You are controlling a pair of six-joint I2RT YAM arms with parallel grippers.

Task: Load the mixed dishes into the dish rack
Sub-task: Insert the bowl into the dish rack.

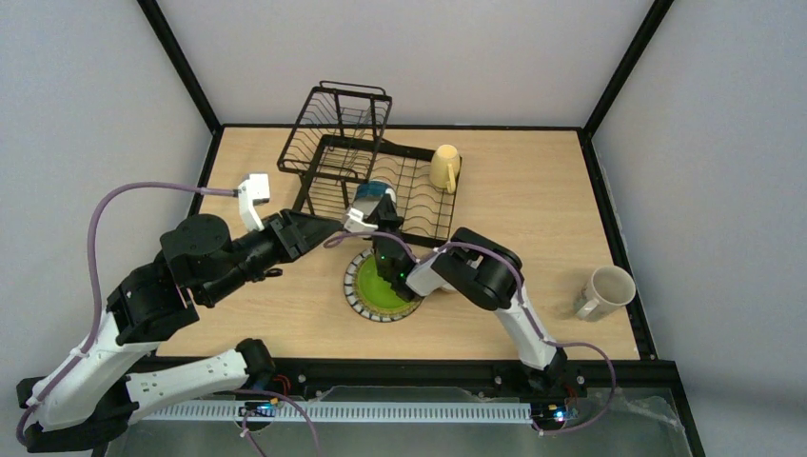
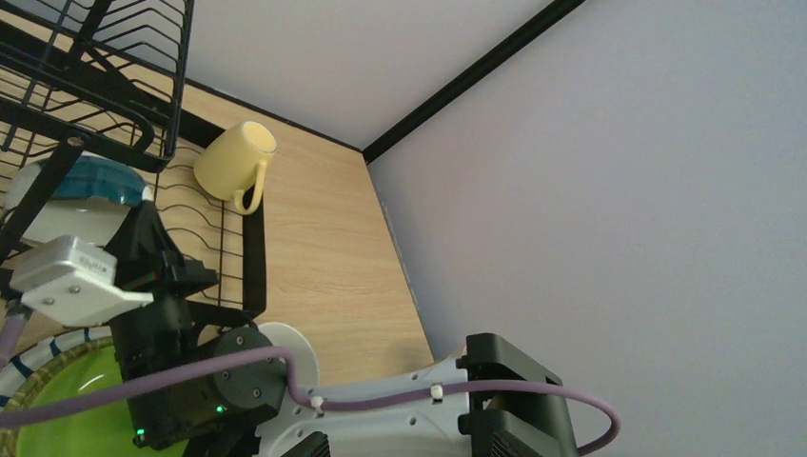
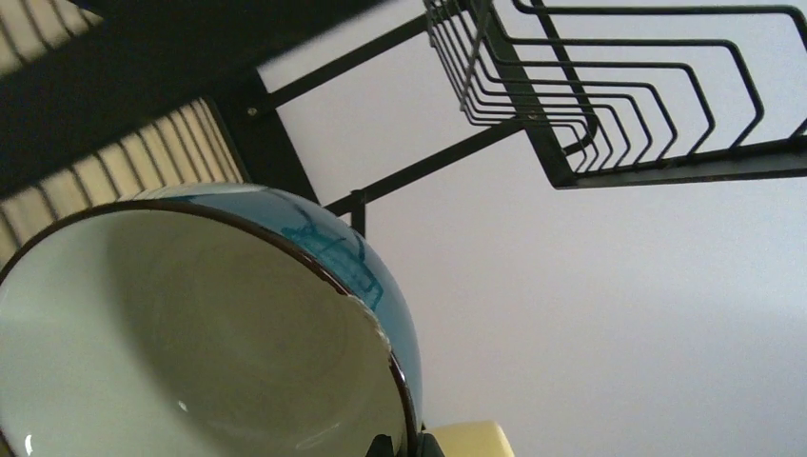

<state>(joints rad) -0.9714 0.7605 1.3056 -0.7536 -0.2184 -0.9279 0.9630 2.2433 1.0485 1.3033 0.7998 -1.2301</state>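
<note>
The left arm reaches from the near left corner toward the middle of the table (image 1: 533,190), and its pincer (image 1: 324,228) ends just beside the near left corner of the dish rack (image 1: 423,195); it is wide open. The rack stands at the far middle, with its taller basket (image 1: 338,124) on the left and its flat tray on the right. At the tray's near edge a blue bowl (image 1: 377,202) is tipped on its side, and the right pincer (image 1: 381,228) is closed on its rim. Just near of the rack, a green plate (image 1: 366,284) with a striped rim lies flat on the table, partly under the right arm. A yellow mug (image 1: 444,167) lies on the tray's far right corner. A cream mug (image 1: 606,290) stands well apart on the table, near the right edge.
</note>
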